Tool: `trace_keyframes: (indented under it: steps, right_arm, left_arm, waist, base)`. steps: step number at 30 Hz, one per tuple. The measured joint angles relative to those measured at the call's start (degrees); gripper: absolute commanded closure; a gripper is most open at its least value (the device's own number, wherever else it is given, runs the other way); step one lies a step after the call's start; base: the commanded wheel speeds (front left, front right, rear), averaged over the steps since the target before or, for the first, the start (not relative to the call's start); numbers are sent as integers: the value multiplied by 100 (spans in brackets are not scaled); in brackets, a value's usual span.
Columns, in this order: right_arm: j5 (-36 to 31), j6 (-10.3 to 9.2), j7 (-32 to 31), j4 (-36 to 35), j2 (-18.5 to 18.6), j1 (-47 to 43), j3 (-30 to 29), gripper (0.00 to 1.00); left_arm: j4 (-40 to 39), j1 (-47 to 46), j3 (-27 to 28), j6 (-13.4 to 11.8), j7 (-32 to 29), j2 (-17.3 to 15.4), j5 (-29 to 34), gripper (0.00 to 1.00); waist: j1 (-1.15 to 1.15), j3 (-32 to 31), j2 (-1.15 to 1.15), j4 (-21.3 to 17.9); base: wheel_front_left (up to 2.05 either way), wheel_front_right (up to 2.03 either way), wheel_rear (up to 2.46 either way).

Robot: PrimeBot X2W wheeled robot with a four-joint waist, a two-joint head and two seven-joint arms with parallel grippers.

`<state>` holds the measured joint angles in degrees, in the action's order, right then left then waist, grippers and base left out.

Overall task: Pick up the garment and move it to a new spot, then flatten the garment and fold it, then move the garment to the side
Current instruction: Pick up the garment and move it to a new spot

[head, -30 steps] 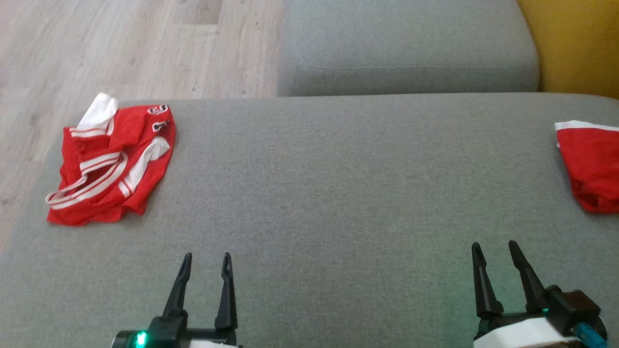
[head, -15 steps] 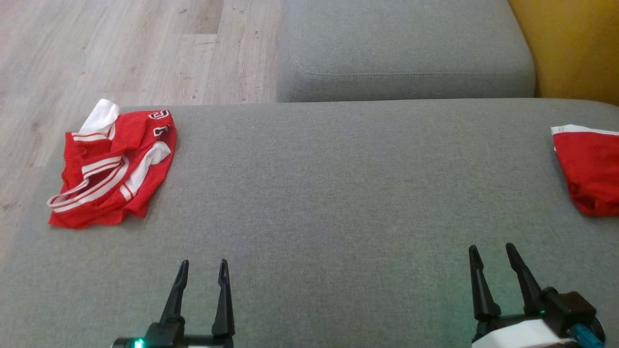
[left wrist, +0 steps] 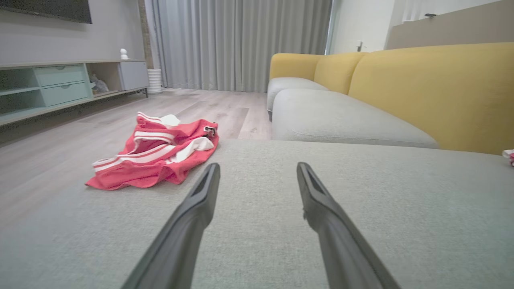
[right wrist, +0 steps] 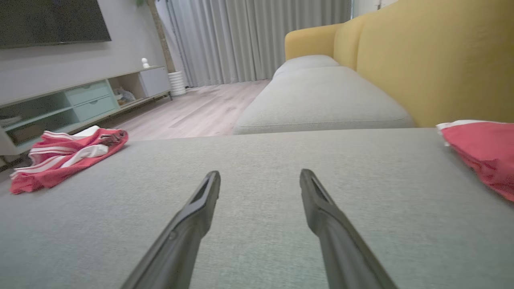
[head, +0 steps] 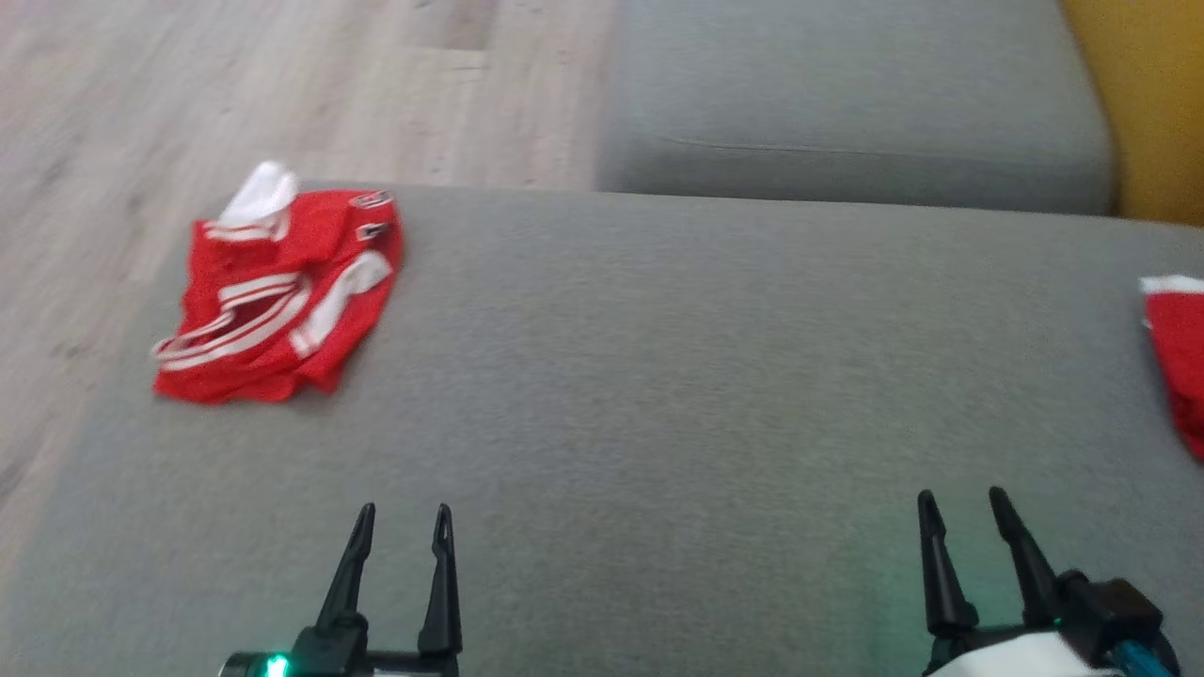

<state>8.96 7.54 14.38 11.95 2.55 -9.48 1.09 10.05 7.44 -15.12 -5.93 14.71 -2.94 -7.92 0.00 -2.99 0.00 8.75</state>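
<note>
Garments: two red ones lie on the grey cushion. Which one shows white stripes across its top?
The crumpled garment on the robot's left; the right-hand garment shows plain red with one white edge.

Garments counted: two, both red with white trim. The left garment [head: 282,291] lay at the far left of the near cushion [left wrist: 401,200], and the right garment [head: 1180,367] lay at that cushion's right edge.

Hands counted: two, a left hand [head: 404,509] and a right hand [head: 961,494], each with two dark fingers.

Grey seat cushions counted: three, including a middle cushion [left wrist: 341,124] and a far cushion [left wrist: 293,83].
</note>
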Motion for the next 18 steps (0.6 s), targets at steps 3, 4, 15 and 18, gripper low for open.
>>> trace_keyframes:
  steps: [3, 4, 15, 18]
  right_arm:
    - [100, 0, 0, 25, -7, -63, 54, 0]
    - [75, 0, 0, 47, -8, -69, 68, 0]
    - [51, 0, 0, 62, -14, -48, 247, 0]
    - [-66, 0, 0, 96, -16, 64, 404, 0]
  left_arm:
    - [11, -2, 19, 1, -1, -1, 22, 0]
    - [24, -4, 23, 13, -1, -2, 43, 0]
    - [-19, -7, 260, 26, -1, -3, 91, 0]
    - [-189, -5, 409, -85, -1, -3, 75, 0]
  waist:
    - [0, 12, 0, 255]
    - [0, 16, 0, 350]
    - [0, 107, 0, 1647]
    - [0, 209, 0, 1916]
  base:
    - [0, 0, 0]
    - [0, 0, 0]
    - [0, 0, 0]
    - [0, 0, 0]
